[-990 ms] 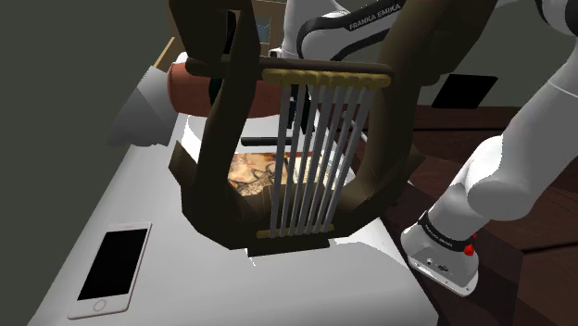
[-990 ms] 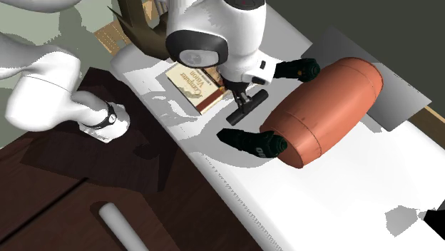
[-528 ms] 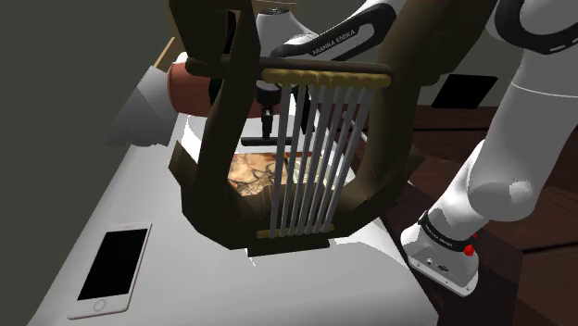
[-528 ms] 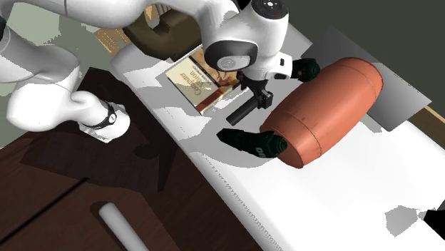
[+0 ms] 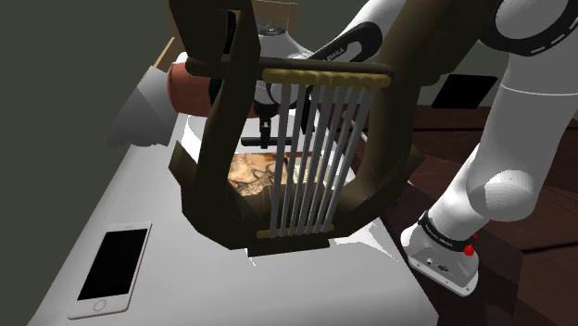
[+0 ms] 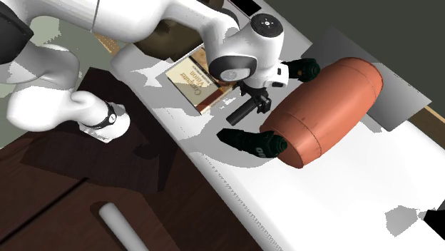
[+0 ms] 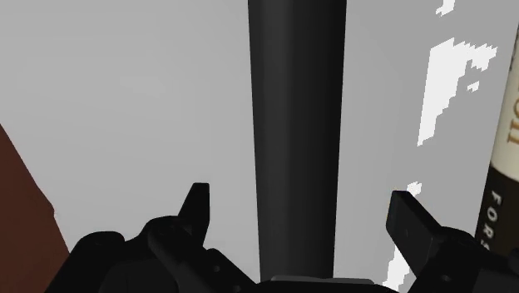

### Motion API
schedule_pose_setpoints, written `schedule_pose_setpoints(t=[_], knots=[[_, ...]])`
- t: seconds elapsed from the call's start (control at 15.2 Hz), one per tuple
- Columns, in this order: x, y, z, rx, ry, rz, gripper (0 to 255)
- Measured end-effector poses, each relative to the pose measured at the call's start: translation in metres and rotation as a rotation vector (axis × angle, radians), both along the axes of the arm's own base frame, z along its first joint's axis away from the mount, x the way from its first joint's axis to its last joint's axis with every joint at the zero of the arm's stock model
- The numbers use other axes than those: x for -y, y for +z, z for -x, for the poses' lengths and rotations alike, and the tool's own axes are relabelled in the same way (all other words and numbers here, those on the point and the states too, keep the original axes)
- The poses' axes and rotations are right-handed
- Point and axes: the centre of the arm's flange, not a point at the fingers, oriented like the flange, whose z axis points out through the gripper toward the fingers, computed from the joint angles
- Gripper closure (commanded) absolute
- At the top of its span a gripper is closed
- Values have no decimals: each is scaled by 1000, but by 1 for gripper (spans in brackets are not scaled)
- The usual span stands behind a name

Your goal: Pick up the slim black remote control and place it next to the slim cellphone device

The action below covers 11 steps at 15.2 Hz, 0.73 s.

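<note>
The jaws of the gripper [image 7: 303,204] stand wide, astride the slim black remote [image 7: 297,125], clear of both its sides. It lies flat on the white table [image 6: 342,192], between book [image 6: 194,80] and brown barrel [image 6: 324,110].

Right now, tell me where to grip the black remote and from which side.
Take the remote across its narrow width, on its two long edges, coming straight down from above. It lies flat on the white table, long and slim, and the gripper hovers with open fingers one on each side, touching neither edge. The book beside it lies apart.
</note>
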Motion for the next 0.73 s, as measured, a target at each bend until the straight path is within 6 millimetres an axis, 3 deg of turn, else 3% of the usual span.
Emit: schedule_pose_setpoints(t=[0.4,0.46,0.73], knots=[[0,-3,0,0,0,0,0],[0,-3,0,0,0,0,255],[-2,-2,0,2,3,-1,255]])
